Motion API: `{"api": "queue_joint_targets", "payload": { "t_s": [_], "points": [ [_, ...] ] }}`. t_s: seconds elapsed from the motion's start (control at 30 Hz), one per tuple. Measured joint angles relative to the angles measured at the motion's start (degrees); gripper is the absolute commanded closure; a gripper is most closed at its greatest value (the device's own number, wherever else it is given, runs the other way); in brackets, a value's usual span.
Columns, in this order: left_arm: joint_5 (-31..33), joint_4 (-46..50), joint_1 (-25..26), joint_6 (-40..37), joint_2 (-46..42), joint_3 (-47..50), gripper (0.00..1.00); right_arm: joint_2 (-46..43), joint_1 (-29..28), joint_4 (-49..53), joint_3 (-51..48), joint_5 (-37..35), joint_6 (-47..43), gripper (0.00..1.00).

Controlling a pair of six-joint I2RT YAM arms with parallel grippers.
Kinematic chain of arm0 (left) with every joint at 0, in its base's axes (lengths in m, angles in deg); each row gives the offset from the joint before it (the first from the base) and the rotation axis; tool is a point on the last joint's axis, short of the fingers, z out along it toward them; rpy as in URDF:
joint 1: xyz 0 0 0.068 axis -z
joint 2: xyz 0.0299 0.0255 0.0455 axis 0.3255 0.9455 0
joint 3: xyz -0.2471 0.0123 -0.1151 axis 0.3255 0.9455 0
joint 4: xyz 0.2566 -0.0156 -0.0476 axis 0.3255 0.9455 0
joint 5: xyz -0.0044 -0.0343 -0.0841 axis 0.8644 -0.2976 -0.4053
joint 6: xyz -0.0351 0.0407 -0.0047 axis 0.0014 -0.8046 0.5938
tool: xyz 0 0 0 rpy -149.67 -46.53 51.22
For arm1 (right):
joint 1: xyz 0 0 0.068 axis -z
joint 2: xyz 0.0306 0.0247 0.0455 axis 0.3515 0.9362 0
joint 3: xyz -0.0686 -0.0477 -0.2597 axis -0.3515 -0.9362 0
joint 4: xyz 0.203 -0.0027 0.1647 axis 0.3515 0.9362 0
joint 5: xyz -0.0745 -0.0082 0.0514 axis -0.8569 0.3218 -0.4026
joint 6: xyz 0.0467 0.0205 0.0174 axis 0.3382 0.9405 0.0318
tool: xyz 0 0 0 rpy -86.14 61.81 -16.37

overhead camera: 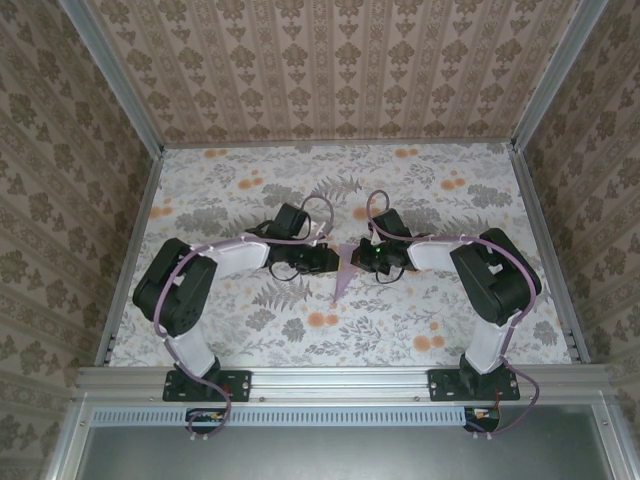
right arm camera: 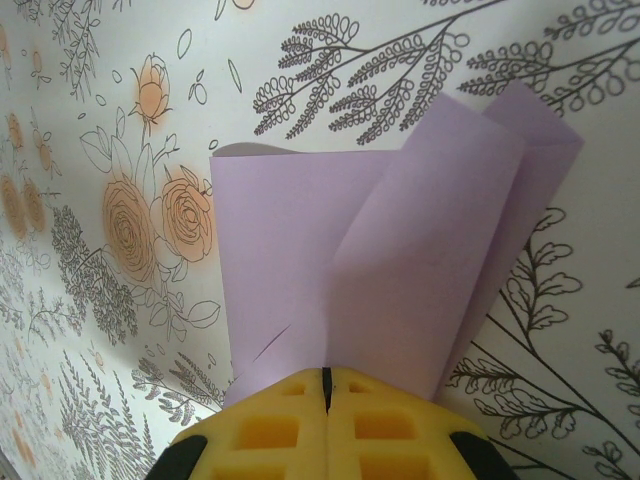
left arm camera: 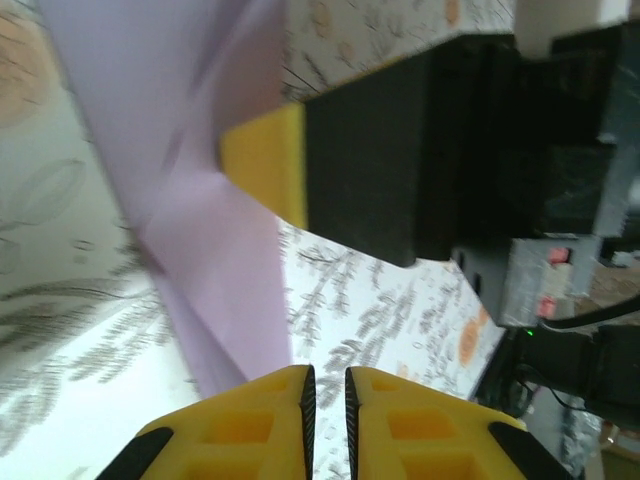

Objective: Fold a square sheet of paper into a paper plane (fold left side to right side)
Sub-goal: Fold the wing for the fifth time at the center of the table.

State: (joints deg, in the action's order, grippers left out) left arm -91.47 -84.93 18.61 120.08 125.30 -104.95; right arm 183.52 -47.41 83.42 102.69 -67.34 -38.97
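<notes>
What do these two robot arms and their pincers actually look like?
The left arm and right arm are pale tubes joined by bulky black housings, with lilac cables looping alongside. The left gripper and right gripper have black bodies and blocky yellow fingers with square hollows.

Soft, even light, faint shadows.
We find the overhead view sharp and the right wrist view crisp; the paper plane (left arm camera: 180,120) blurs in the upper left of the left wrist view.
</notes>
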Motion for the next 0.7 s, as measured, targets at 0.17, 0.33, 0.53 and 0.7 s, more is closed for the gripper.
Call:
{"api": "queue_joint_targets", "payload": {
  "t_s": [0.17,0.33,0.53,0.7],
  "points": [
    [-1.86,-1.44,2.58,3.23,0.00,0.66,0.82,0.00,0.00,0.00,0.00,0.15,0.00,1.00],
    [-2.38,-2.27,3.63,4.33,0.57,0.66,0.82,0.00,0.00,0.00,0.00,0.15,0.00,1.00],
    [-2.12,-2.14,4.37,4.31,3.72,0.66,0.81,0.00,0.02,0.00,0.00,0.17,-0.02,1.00],
    [-1.09,-1.33,4.42,4.26,4.00,0.66,0.81,0.00,0.02,0.02,0.00,0.17,-0.04,1.00]
  ]
}}
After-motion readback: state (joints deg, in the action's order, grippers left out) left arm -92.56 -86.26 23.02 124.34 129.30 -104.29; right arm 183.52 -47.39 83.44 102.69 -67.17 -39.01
